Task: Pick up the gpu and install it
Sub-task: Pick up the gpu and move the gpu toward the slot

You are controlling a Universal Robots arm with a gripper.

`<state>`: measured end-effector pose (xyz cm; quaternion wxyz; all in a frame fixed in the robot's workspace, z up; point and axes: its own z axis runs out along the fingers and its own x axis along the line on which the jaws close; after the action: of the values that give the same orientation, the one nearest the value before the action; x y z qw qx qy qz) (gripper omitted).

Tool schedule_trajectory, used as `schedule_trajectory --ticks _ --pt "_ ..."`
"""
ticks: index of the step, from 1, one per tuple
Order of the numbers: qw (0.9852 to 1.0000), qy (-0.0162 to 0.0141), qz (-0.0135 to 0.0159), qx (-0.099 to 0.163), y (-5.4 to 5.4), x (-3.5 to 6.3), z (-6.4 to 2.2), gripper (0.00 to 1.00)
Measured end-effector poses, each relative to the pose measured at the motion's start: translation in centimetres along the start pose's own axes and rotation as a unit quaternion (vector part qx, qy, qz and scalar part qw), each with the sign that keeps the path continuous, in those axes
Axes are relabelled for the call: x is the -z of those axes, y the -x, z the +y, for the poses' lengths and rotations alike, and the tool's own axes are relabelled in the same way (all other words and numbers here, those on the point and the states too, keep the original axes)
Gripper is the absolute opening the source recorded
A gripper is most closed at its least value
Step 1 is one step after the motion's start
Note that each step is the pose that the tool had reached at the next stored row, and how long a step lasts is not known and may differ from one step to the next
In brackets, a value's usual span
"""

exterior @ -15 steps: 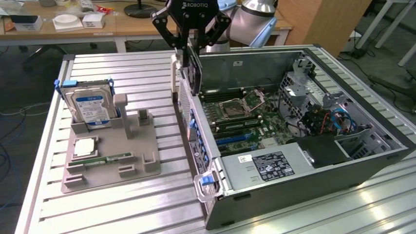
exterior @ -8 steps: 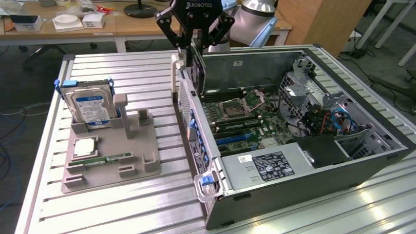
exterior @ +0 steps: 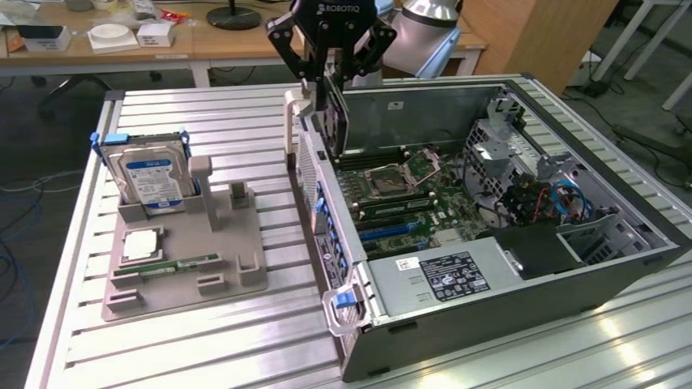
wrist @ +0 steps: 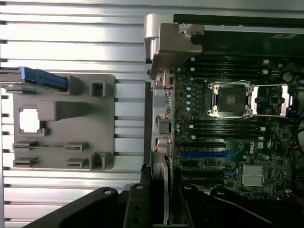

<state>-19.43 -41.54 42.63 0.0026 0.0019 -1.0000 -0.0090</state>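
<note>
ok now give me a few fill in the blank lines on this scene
1. The fingers hold the gpu over the open computer ___.
2. The hard drive stands ___ in the grey holder.
3. The memory stick lying on the holder is ___.
Missing: case, upright, green.

— What sort of place is this?
— A robotics lab, I'd say. Ribbed aluminium worktop (exterior: 216, 348), an open computer case (exterior: 508, 312), a grey parts fixture (exterior: 232, 235), and robot jaws clamping a gpu (exterior: 333, 121).
— And behind?
— Cluttered wooden desks (exterior: 227, 44).
</note>
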Motion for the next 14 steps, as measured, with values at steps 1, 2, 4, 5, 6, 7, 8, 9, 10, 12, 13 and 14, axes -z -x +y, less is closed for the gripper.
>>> schedule_trajectory --ticks 1,2,4,5,6,7,8,9,10,12,13,14 --pt "1.0000 0.0000 0.0000 0.000 0.1 0.00 0.00 0.27" --pt "1.0000 0.0000 0.0000 0.000 0.2 0.00 0.00 0.27" --pt "1.0000 0.0000 0.0000 0.000 0.4 0.00 0.00 0.27" --pt "1.0000 0.0000 0.0000 0.000 0.5 0.00 0.00 0.27" --pt "1.0000 0.0000 0.0000 0.000 0.6 0.00 0.00 0.27" --pt "1.0000 0.0000 0.0000 0.000 0.7 0.00 0.00 0.27" --pt "1.0000 0.0000 0.0000 0.000 0.8 0.00 0.00 0.27" --pt "1.0000 0.0000 0.0000 0.000 0.9 0.00 -0.01 0.27" --pt "1.0000 0.0000 0.0000 0.000 1.0 0.00 -0.01 0.27" --pt "1.0000 0.0000 0.0000 0.000 1.2 0.01 -0.01 0.27" --pt "1.0000 0.0000 0.0000 0.000 1.2 0.00 -0.01 0.27" --pt "1.0000 0.0000 0.0000 0.000 1.3 0.01 -0.01 0.27"
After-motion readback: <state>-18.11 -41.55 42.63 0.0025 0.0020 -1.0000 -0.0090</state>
